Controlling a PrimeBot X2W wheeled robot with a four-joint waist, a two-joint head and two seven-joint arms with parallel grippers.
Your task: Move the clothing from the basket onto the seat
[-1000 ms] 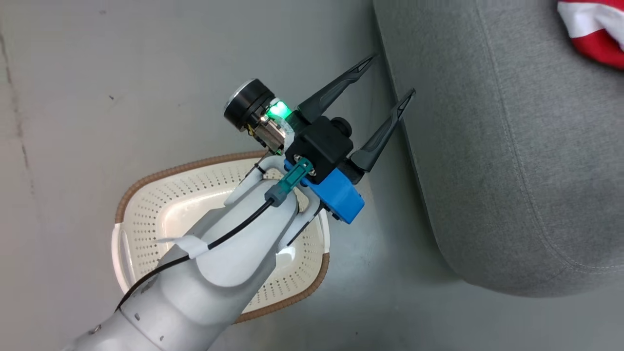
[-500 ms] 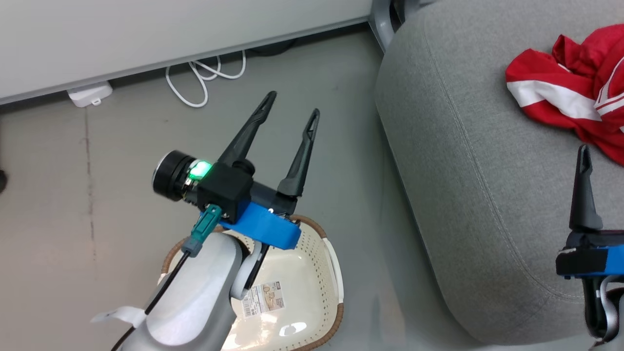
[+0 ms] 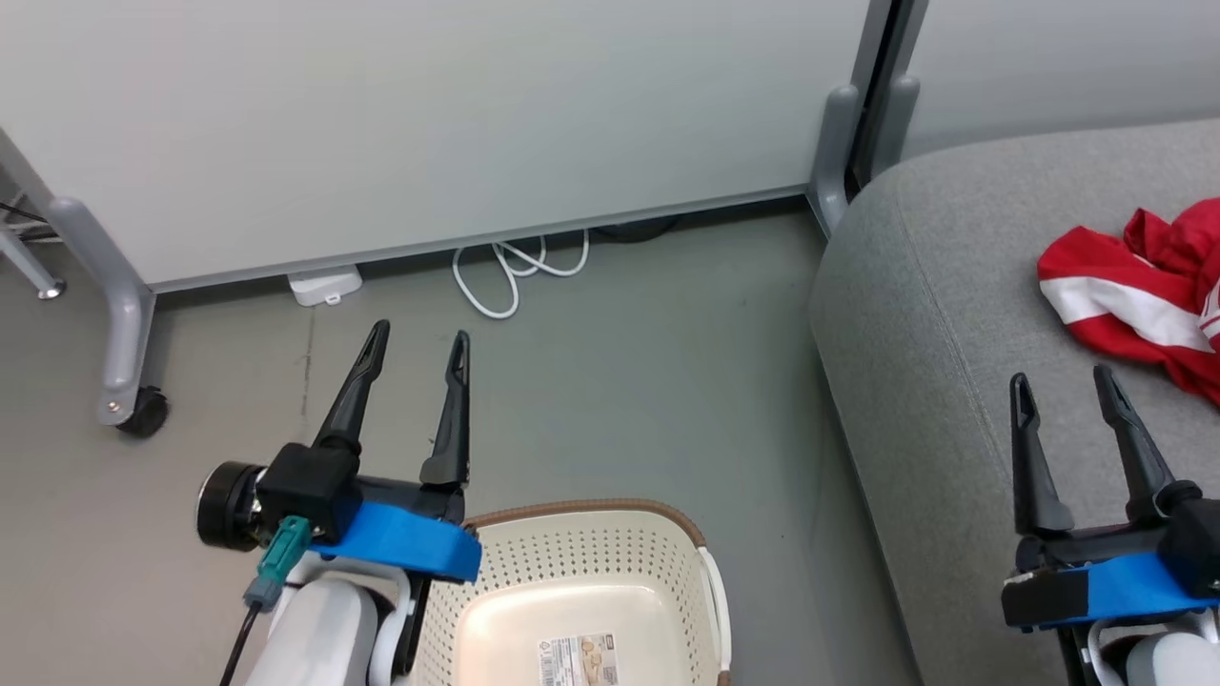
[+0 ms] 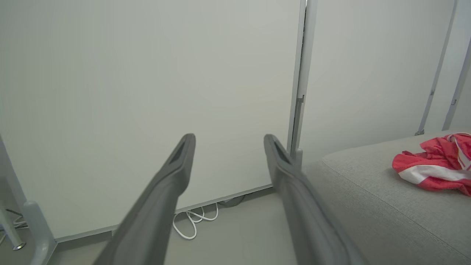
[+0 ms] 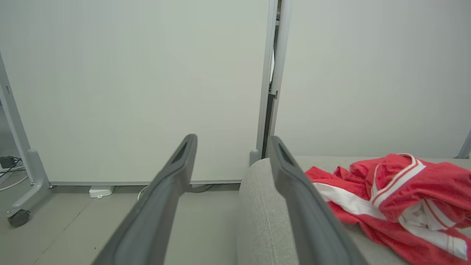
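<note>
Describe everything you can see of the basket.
The basket is cream-white perforated plastic with a brown woven-look rim and a white side handle. It stands upright on the grey floor, left of the seat, cut off by the head view's bottom edge. Its visible inside shows just a printed label on the bottom.

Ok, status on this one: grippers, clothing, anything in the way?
Left gripper open, empty, by basket. Right gripper open, empty, over seat. Clothing on seat, none seen in basket. Nothing seen in the way.
</note>
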